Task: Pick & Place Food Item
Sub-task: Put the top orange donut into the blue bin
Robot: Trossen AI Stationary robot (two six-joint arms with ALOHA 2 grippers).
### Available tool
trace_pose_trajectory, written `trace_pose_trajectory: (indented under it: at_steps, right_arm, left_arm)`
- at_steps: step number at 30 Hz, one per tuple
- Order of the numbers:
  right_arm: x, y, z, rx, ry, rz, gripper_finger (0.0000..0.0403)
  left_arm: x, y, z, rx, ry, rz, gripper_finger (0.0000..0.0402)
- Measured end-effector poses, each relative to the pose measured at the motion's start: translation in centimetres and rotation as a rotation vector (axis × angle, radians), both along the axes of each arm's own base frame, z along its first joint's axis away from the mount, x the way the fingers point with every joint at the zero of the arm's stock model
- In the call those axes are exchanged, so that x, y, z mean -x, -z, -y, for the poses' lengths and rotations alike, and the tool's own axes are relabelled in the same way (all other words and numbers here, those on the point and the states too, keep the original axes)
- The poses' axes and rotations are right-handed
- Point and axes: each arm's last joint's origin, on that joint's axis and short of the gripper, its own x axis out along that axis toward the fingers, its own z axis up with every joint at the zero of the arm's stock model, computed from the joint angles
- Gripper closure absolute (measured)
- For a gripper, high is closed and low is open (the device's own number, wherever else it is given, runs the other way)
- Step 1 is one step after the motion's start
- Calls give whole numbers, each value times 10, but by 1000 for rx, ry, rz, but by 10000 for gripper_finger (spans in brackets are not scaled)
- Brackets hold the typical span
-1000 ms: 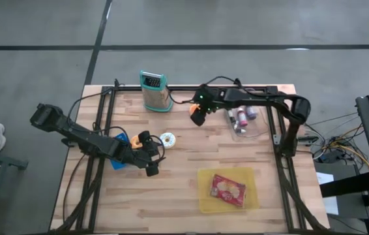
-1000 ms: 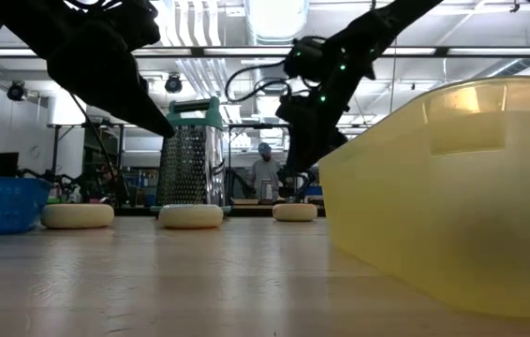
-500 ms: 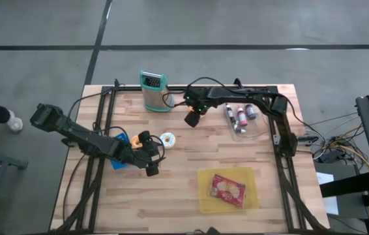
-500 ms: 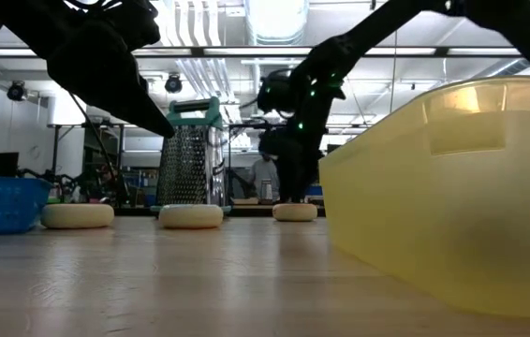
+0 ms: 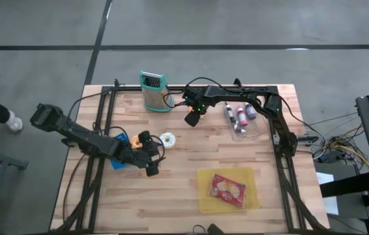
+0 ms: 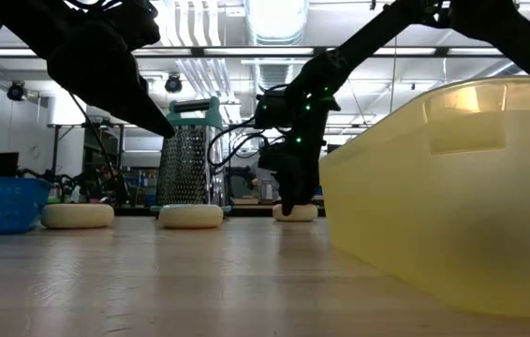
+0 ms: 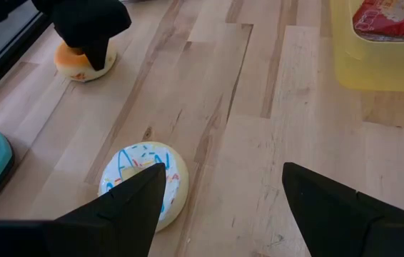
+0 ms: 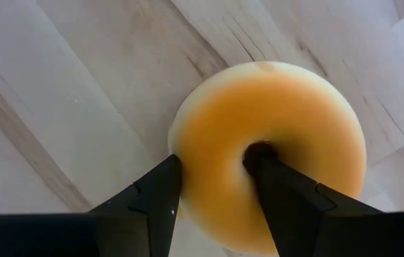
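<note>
Your right gripper [image 8: 213, 207] is down on the orange-glazed donut [image 8: 273, 143] at the back of the table [image 5: 184, 183], just right of the grater [image 5: 154, 91]: one finger sits in the donut's hole, the other against its outer edge, so the claw is pinching one side of the ring. The donut rests flat on the wood; in the low view it sits on the table under the gripper [image 6: 288, 201]. Your left gripper [image 7: 220, 207] hangs spread wide over the front-left area, holding nothing, with the white sprinkled donut [image 7: 143, 182] just beside one finger and lying on the table. From above, that sprinkled donut [image 5: 167, 139] is near the blue basket [image 5: 118, 162]. The yellow bin [image 5: 204, 199] at front right holds a red snack packet [image 5: 228, 189]. Small bottles [image 5: 240, 117] lie at the back right. At the left edge you can see a person's leg and shoe [image 5: 2, 117].
</note>
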Motion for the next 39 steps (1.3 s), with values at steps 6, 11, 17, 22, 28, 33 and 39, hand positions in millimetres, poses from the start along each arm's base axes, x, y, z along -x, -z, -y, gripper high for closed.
trace_pose_trajectory:
  at_steps: [6,11,17,22,28,33,39]
  right_arm:
    - [0,0,0,8,-33,-6,260]
    - [0,0,0,10,-39,-8,297]
    - [0,1,0,11,-42,-9,344]
    - [0,1,0,10,-40,-10,369]
    - [1,1,0,10,-39,-10,374]
    - [0,-1,0,10,-39,-10,374]
    - [-5,-20,2,18,-38,-3,374]
  left_arm:
    - [0,0,0,0,0,0,115]
    - [0,0,0,0,0,0,115]
    - [0,0,0,0,0,0,115]
    - [0,0,0,0,0,0,115]
    - [0,0,0,0,0,0,115]
    - [0,0,0,0,0,0,115]
    - [0,0,0,0,0,0,115]
